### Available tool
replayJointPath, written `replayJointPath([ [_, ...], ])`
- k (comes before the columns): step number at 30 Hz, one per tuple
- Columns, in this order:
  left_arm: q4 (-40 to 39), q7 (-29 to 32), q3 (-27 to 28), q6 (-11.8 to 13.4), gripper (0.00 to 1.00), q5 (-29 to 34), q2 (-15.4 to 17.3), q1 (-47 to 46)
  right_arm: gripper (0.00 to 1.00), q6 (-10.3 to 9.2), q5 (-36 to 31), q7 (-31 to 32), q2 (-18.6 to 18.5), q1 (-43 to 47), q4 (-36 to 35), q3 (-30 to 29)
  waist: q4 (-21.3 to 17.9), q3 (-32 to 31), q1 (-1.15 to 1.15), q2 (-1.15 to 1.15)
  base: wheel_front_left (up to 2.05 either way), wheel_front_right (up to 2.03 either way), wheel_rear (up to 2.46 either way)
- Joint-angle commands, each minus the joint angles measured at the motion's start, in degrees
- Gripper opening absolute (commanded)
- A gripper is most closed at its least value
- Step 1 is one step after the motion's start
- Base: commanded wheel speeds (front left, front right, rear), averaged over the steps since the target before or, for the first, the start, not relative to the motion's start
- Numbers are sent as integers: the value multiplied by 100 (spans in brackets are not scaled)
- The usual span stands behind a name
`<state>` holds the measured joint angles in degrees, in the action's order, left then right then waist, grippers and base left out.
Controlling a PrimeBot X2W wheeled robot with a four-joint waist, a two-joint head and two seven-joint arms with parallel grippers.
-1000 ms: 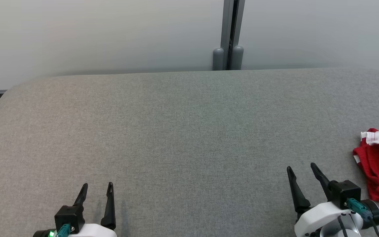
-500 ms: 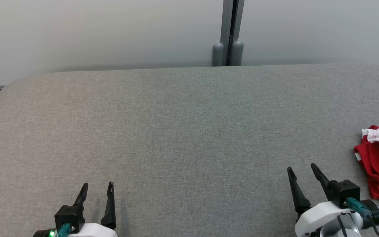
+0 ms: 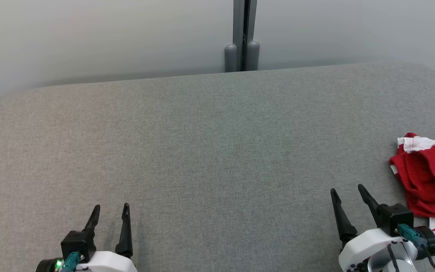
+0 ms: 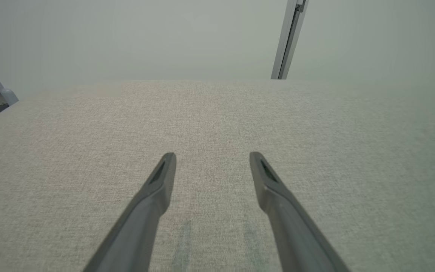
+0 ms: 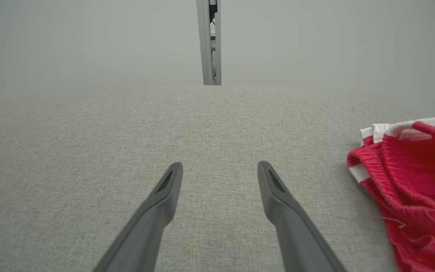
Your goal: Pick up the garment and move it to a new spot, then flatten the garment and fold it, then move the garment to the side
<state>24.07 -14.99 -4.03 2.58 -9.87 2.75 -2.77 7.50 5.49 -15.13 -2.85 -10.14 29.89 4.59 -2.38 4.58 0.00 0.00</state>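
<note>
The garment (image 3: 429, 181) is a crumpled red piece with white trim, lying at the right edge of the grey table (image 3: 202, 143). The right wrist view has the garment (image 5: 414, 181) at its right side. My right gripper (image 3: 347, 189) hovers open just left of the garment, apart from it, with nothing between its fingers (image 5: 161, 196). Far from the garment, at the lower left, my left gripper (image 3: 111, 207) is open and empty over bare cloth, its fingers (image 4: 157, 189) spread.
A pale wall runs behind the table, with a grey vertical post (image 3: 243, 36) at the back middle. The table's rounded far right corner (image 3: 434, 71) lies beyond the garment. Bare grey surface spreads between the two grippers.
The head camera has turned right and tilted, so the post and garment sit further left in the picture. Both grippers stay open in about the same places.
</note>
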Motion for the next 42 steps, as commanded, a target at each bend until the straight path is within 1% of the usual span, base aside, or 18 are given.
replayJointPath([
  [1,-3,-24,21,-8,100,-48,32,-35,100,-2,-24,3,-21,-49,-24,1,0,1,0,0,0,0,0],
  [2,3,-23,15,-50,100,-95,30,-34,100,-2,-47,3,-22,-52,-20,-1,-3,2,0,0,0,0,0],
  [3,13,0,5,-49,0,-88,9,2,0,0,-8,-1,12,-9,5,5,-3,2,0,0,0,0,0],
  [7,182,53,3,-56,0,-123,-36,89,0,0,51,18,71,132,157,-11,-2,1,0,0,0,0,0],
  [23,-70,497,229,-259,0,-1838,-23,-18,0,0,1874,474,52,181,-219,-246,28,-56,0,0,0,0,0],
  [36,-253,794,377,-398,0,-3013,-14,-90,0,0,3122,778,38,226,-485,-400,53,-102,0,0,0,0,0],
  [40,-291,857,410,-429,0,-3263,-11,-103,0,0,3386,845,35,234,-539,-435,59,-113,0,0,0,0,0],
  [42,-326,921,441,-458,0,-3502,-10,-115,0,0,3641,909,32,242,-589,-470,65,-123,0,0,0,0,0],
])
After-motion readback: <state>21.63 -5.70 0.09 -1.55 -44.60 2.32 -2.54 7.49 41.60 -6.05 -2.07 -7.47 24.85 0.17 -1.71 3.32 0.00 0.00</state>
